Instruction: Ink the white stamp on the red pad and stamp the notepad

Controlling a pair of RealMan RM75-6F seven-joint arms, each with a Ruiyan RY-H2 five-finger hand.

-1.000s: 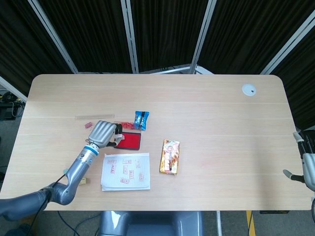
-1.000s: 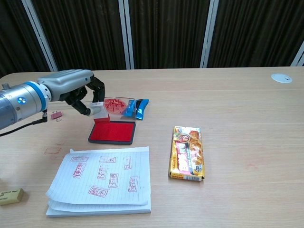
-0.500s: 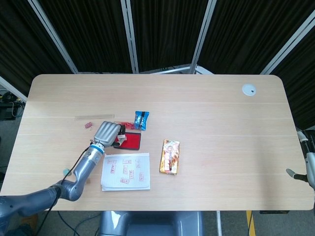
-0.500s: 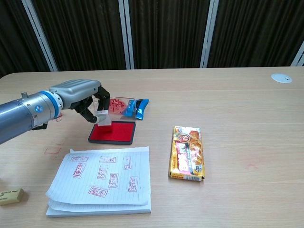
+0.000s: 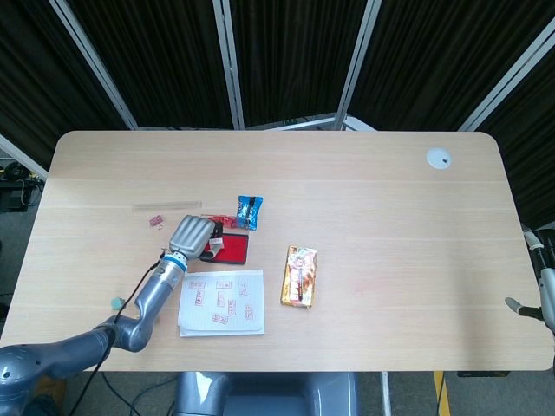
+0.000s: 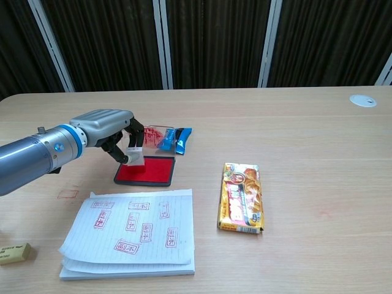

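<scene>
The white stamp (image 6: 135, 156) is pinched in the fingers (image 6: 120, 154) of the left hand (image 6: 104, 130) and is now brought down onto the far left part of the red pad (image 6: 147, 171), where a second ago it was held clear above the pad's far edge. Over the same second the hand has been carried lower and a little toward the pad, as is also seen from the head view, where the left hand (image 5: 192, 234) covers the pad's left end. Whether the stamp face is fully pressed into the ink cannot be told; it is seen touching or just above the red surface.

The inking step is judged to be in hand, not yet finished. The notepad (image 6: 138, 229) lies just in front of the pad, toward the near edge of the counter (image 6: 306, 135), and is already marked with several red prints; a bare patch remains at its lower left for the next print.

Only a sliver of the right hand (image 5: 542, 295) is seen, at the right edge of the counter, and the state of its fingers cannot be told.
</scene>
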